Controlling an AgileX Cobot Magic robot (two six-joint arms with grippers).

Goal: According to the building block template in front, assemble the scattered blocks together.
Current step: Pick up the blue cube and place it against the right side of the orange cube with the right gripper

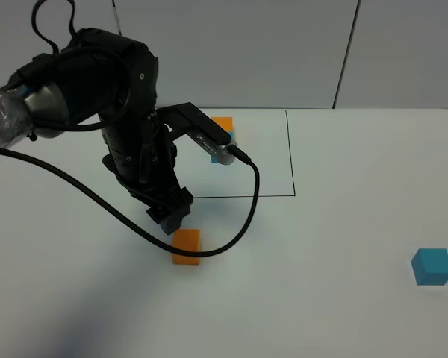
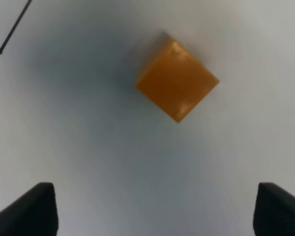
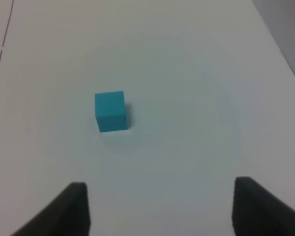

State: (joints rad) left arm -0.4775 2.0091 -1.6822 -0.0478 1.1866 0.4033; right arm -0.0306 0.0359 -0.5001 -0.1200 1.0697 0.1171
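Observation:
The loose orange cube (image 1: 186,247) lies on the white table just below the black outline (image 1: 292,164). My left gripper (image 1: 169,218) hovers right above and behind it, open and empty; the left wrist view shows the orange cube (image 2: 177,83) ahead of the spread fingertips (image 2: 32,209). The loose teal cube (image 1: 431,266) lies far right. The right wrist view shows the teal cube (image 3: 110,111) ahead of my open, empty right gripper (image 3: 157,206). The template pair (image 1: 222,130) sits inside the outline, partly hidden by the left arm.
The left arm's black cable (image 1: 239,224) loops over the table next to the orange cube. A grey wall (image 1: 284,52) backs the table. The right arm itself is out of the exterior view.

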